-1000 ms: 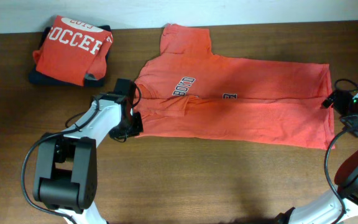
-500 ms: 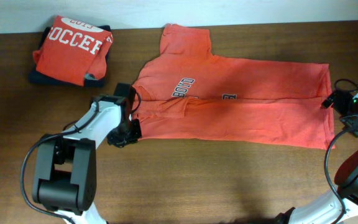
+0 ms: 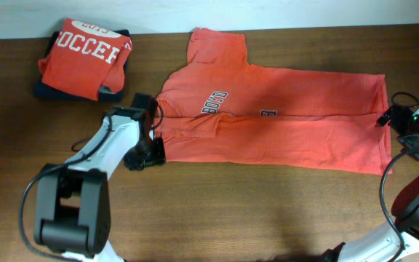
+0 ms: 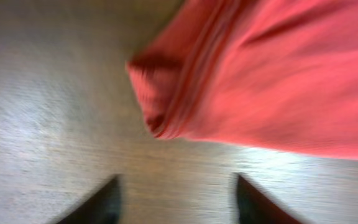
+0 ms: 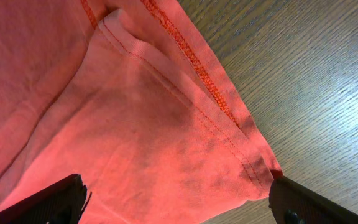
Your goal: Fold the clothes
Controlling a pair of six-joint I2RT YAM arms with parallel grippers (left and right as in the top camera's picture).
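Overhead view: the left gripper (image 4: pixel 176 199) has slid down to the near-left corner of the spread-out orange-red cotton T-shirt (image 3: pixel 282 120) on the brown wooden table (image 3: pixel 231 204), fingers apart and empty. The right gripper (image 5: pixel 179 199) gapes over the opposite hem. I reckon a corner grab's next.

Spread T-shirt (image 3: pixel 282 120) lies across the middle of the table (image 3: pixel 231 211); folded shirts (image 3: pixel 84 57) sit stacked at its far-left corner.

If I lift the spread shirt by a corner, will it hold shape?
Probably not: the spread shirt lies wrinkled and its near corner curls over, so it looks floppy. Thin cloth, likely light; it may drag across the table.
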